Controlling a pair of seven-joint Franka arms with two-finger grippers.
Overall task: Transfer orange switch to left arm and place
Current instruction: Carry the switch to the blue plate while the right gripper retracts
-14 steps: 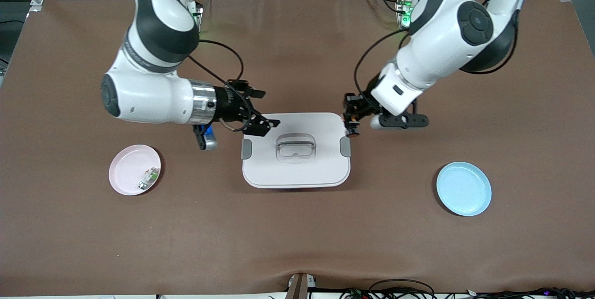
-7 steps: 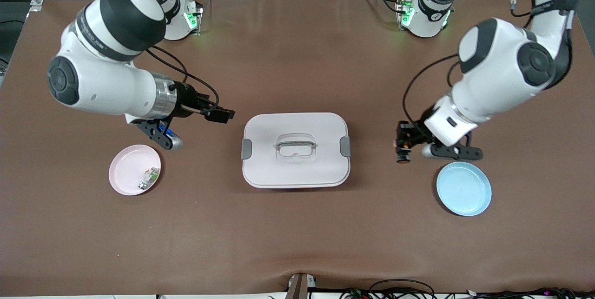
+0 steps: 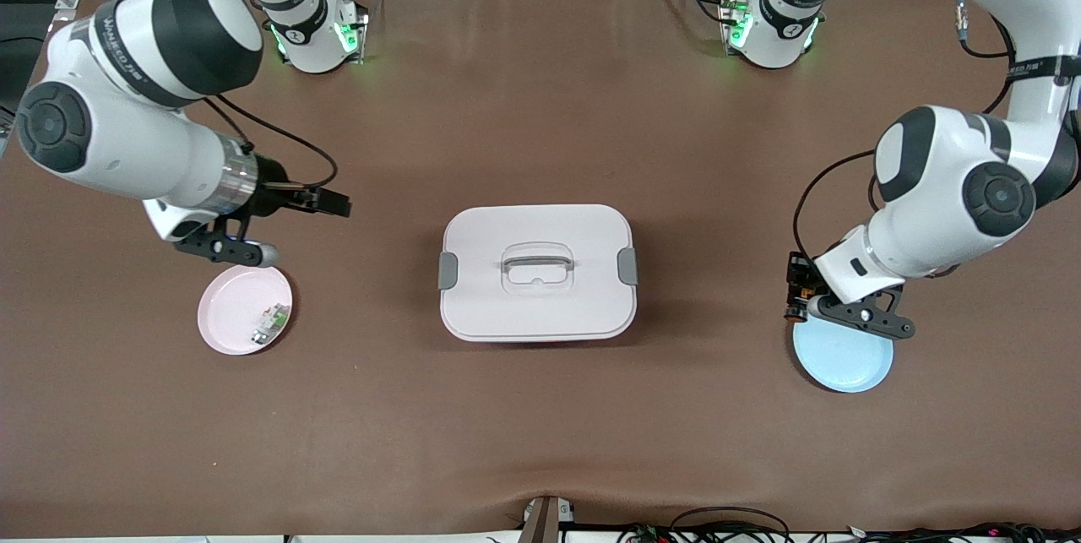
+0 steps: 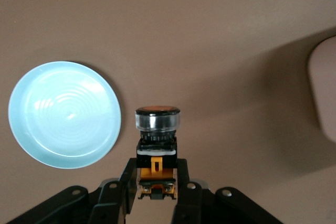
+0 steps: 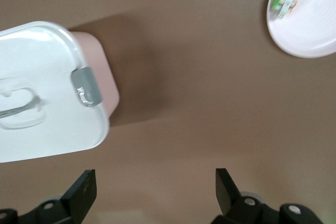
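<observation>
The orange switch [image 4: 157,129] is a stubby black and orange cylinder, and my left gripper [image 4: 156,182] is shut on its base. In the front view the left gripper [image 3: 795,290] holds the orange switch [image 3: 791,312] just above the rim of the blue plate [image 3: 843,353], at the left arm's end of the table. The white box [image 3: 537,306] stands shut in the middle of the table. My right gripper [image 3: 338,205] hangs open with nothing in it over bare table between the box and the pink plate [image 3: 236,306]. Its open fingers [image 5: 84,190] frame only brown table.
The pink plate [image 5: 307,19] carries a small green-and-white part [image 3: 270,322]. The blue plate [image 4: 64,114] has nothing in it. A corner of the box [image 4: 323,93] shows in the left wrist view, and its grey clasp [image 5: 86,87] in the right wrist view.
My left arm has swung the switch away from the box's edge to the blue plate's rim. The right arm has drawn back from the box toward the pink plate, gripper still open.
</observation>
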